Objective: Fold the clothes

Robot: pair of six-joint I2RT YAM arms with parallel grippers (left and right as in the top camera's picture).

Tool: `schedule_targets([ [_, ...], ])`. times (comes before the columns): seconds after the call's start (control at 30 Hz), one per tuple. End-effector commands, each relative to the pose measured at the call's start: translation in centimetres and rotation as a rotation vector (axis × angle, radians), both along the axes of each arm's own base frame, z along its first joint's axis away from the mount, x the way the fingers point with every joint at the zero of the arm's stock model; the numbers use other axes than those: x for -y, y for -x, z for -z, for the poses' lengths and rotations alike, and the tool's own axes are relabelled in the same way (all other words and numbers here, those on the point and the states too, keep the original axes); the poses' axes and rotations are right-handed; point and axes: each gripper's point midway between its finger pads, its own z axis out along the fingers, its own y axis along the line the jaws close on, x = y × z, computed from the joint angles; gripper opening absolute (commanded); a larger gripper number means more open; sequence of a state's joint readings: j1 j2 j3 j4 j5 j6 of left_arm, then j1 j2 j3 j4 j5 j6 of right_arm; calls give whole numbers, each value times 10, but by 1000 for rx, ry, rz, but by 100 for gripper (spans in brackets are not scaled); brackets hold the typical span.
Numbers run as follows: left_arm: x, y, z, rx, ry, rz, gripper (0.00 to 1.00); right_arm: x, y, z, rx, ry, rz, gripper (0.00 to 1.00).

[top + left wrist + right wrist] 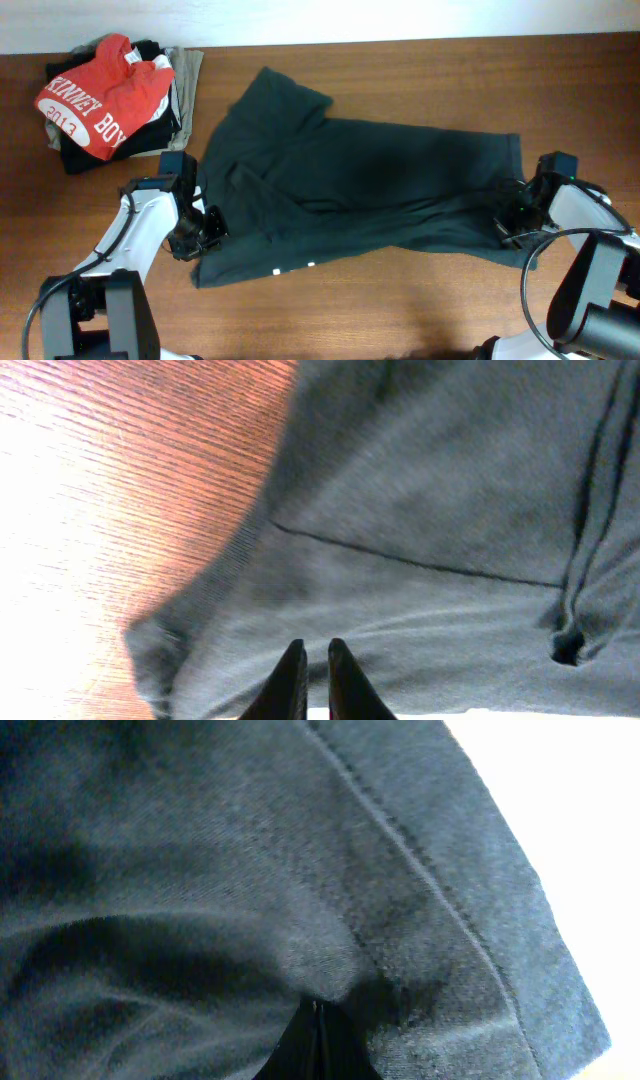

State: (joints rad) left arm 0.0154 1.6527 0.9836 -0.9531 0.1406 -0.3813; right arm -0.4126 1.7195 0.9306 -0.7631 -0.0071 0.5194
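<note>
The dark greenish-black T-shirt lies spread and rumpled across the middle of the wooden table. Small white bits of lettering peek out at its front edge. My left gripper is at the shirt's left edge, its fingers nearly together and holding no cloth. In the left wrist view the fingertips sit on the grey cloth near a seam. My right gripper is at the shirt's right hem. In the right wrist view its fingers are shut with cloth bunched at the tips.
A pile of clothes sits at the back left: a red T-shirt with white lettering on top, dark garments under it, and a beige folded garment beside it. The table's far edge meets a white wall.
</note>
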Motion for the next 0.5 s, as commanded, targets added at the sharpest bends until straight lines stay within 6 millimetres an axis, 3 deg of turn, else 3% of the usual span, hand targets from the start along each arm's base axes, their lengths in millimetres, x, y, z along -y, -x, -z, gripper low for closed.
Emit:
schedule_targets([
  [0.0,-1,-3,-3,23,-7,17,10,35,16,5,-43,88,90,4],
  [0.07,-1,-5,-3,32,-7,16,9,44,13,2,-27,96,113,4],
  [0.13,-1,-8,-3,45,-7,16,9,52,3,-14,-7,107,121,4],
  [0.23,-1,-11,-10,56,-5,25,4,60,-13,-73,35,123,124,4],
  [0.3,1,-29,-38,154,-2,76,1,65,-23,-136,129,163,123,4],
  [0.33,3,-44,-57,236,-6,98,10,59,-33,-161,203,146,75,13],
  [0.37,5,-57,-72,303,-8,104,48,48,-43,-176,278,100,14,45],
  [0.4,10,-73,-91,387,2,115,82,36,-53,-186,344,36,-16,96],
  [0.43,22,-92,-110,478,43,137,99,23,-60,-190,395,-38,-33,99],
  [0.47,29,-101,-118,522,68,149,99,18,-62,-191,406,-65,-38,99],
])
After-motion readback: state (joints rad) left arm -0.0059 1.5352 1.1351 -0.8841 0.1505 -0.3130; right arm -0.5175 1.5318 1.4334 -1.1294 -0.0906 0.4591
